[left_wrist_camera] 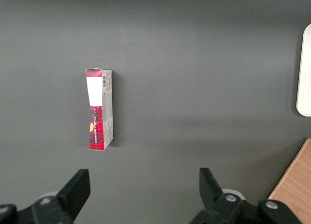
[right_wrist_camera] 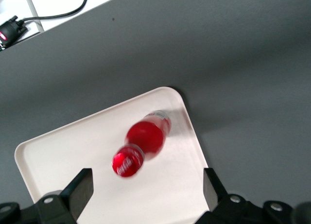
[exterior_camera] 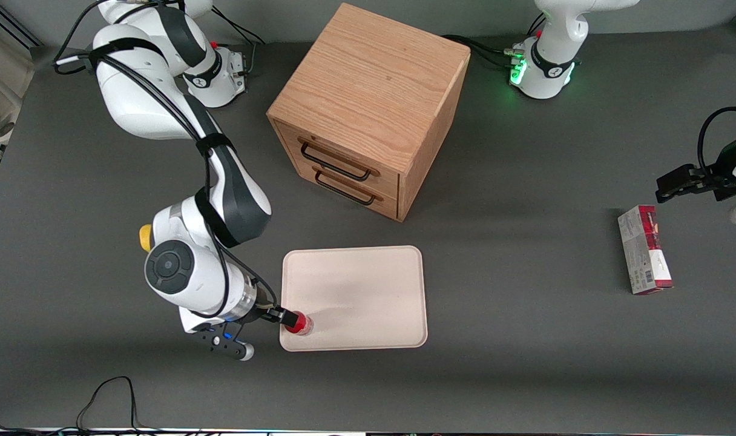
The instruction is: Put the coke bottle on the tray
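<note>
Front view puts the tray (exterior_camera: 368,290) in the lower middle of the frame, lying flat on the dark table (exterior_camera: 525,363). The coke bottle (exterior_camera: 299,324) sits on the tray, inside the rim at the corner nearest the camera and toward the working arm's end. Only its red cap and a little of its body show from above there. The gripper (exterior_camera: 282,316) hangs just beside the bottle, over that same edge of the tray, with the white arm reaching down from the upper part of the frame.

Right wrist view looks down between the two black fingers (right_wrist_camera: 80,190). They stand wide apart and released, with nothing clasped. The coke bottle (right_wrist_camera: 146,139) is between them but apart from both, with cream tray (right_wrist_camera: 63,151) surface around it. The bottle is blurred here, so I cannot tell if it is upright or tilted. Its cap, red label and clear base all show. The gripper (right_wrist_camera: 146,195) is above the tray.

A wooden cabinet (exterior_camera: 368,115) with two drawers stands in the upper middle of the front view, farther from the camera than the tray. A small yellow object (exterior_camera: 145,237) peeks out beside the arm's wrist. A red-and-white carton (exterior_camera: 644,249) lies toward the parked arm's end of the table, well apart from the tray. Left wrist view shows the carton (left_wrist_camera: 99,109) lying flat.
</note>
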